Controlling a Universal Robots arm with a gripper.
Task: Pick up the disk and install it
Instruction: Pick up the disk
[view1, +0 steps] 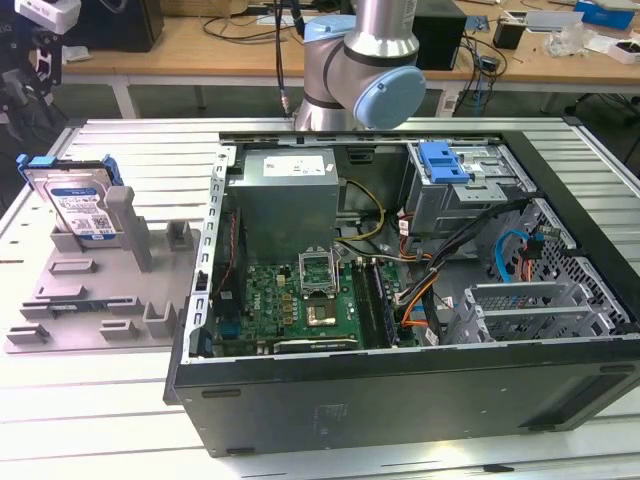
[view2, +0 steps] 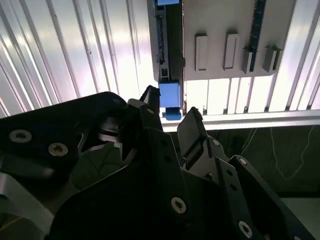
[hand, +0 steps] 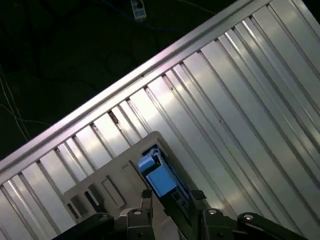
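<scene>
The disk (view1: 80, 205), silver-grey with a white-and-blue label and a blue carrier, stands upright in the grey fixture tray (view1: 100, 315) at the exterior view's left. Both wrist views look down along it edge-on: the disk (view2: 167, 50) with its blue carrier end (hand: 160, 179). My gripper (view2: 170, 112) is open and hangs above the disk's upper end, one dark finger (view2: 149, 97) on each side of the thin edge, apart from it. In the first wrist view the gripper (hand: 171, 196) straddles the carrier the same way. Nothing is held.
An open computer case (view1: 400, 290) with motherboard, cables and a drive cage with a blue bracket (view1: 445, 160) fills the exterior view's middle and right. Everything rests on a ribbed aluminium table (view1: 90, 420). Upright posts (view1: 125, 225) of the tray stand close beside the disk.
</scene>
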